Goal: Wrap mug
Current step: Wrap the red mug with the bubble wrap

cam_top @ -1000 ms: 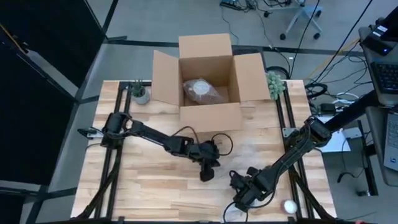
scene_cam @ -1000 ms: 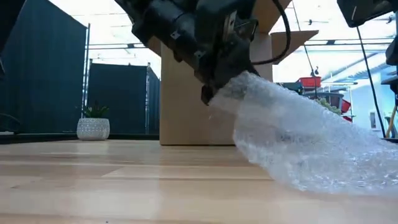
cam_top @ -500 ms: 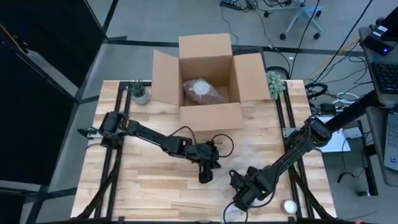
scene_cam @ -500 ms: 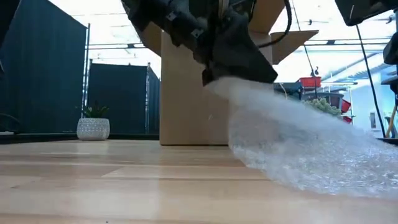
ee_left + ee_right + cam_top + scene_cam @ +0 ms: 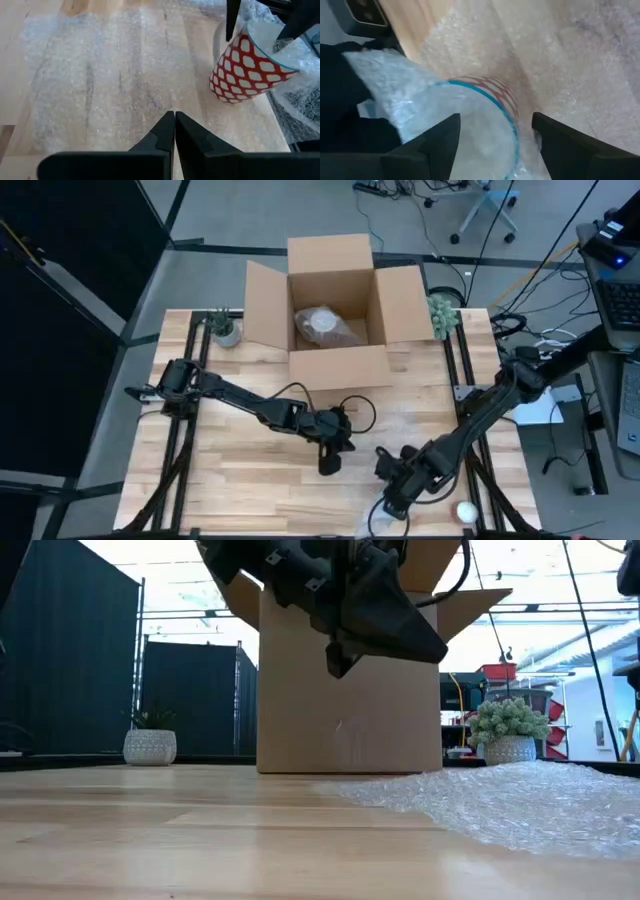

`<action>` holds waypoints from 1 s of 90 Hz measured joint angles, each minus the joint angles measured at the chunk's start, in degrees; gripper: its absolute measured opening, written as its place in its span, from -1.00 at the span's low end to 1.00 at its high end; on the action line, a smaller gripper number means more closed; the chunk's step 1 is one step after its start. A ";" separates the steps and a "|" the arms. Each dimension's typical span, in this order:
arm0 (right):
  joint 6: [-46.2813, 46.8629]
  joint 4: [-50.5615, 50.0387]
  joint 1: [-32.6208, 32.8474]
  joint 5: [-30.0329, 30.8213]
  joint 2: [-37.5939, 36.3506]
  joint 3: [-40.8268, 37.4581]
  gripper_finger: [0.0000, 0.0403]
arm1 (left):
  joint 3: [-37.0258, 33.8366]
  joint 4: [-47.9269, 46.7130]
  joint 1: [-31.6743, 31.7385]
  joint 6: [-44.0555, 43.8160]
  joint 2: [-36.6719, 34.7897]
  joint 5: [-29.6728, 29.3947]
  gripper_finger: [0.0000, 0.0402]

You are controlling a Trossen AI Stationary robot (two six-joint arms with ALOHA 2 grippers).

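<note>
The red-and-white patterned mug (image 5: 240,70) with a blue rim (image 5: 495,102) lies tilted near the table's front right. My right gripper (image 5: 496,125) (image 5: 393,498) is open at its rim. A clear sheet of bubble wrap (image 5: 100,75) (image 5: 500,805) lies flat on the wood, and one end of it is bunched over the mug's mouth (image 5: 395,85). My left gripper (image 5: 175,116) (image 5: 330,467) hangs shut above the flat wrap, left of the mug, holding nothing (image 5: 338,668). My right gripper has one finger (image 5: 232,20) in the mug's mouth and the other outside the rim, with bunched bubble wrap there too. The fingers slant down from the table's right. The mug is tilted, and its base end (image 5: 225,95) rests on the wrap-covered table.
An open cardboard box (image 5: 335,320) with a wrapped bundle inside stands at the table's far middle. Small potted plants (image 5: 228,330) (image 5: 443,315) flank it. A white ball (image 5: 465,510) lies at the near right corner. Bare wood lies at the left front.
My left gripper has let go of the bubble wrap edge it held raised. That part of the sheet has fallen and now lies flat on the table. The gripper stays above it.
</note>
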 joint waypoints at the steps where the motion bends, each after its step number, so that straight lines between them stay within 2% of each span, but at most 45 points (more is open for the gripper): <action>1: 0.00 0.00 0.00 0.00 -0.20 0.00 0.16 | 0.00 -0.01 0.00 -0.01 0.00 0.00 -1.00; 25: -1.55 -0.65 0.00 0.18 -6.52 0.00 0.16 | 0.00 0.29 0.00 -0.03 0.00 0.00 -1.00; 36: -1.04 -0.73 1.05 3.06 -8.79 0.00 0.16 | 0.00 0.88 0.00 -0.03 0.00 0.00 -1.00; 73: 3.44 -3.28 6.50 8.37 -9.20 0.00 0.16 | 0.00 1.54 1.39 0.08 0.00 -0.44 -1.00; 82: 3.45 -3.41 8.15 13.75 -9.20 0.00 0.16 | 0.00 1.46 2.83 -0.05 0.00 -0.41 -0.98; 90: 3.19 -3.53 9.77 19.10 -9.20 0.00 0.16 | 0.00 1.39 3.88 -1.25 0.00 0.18 -0.88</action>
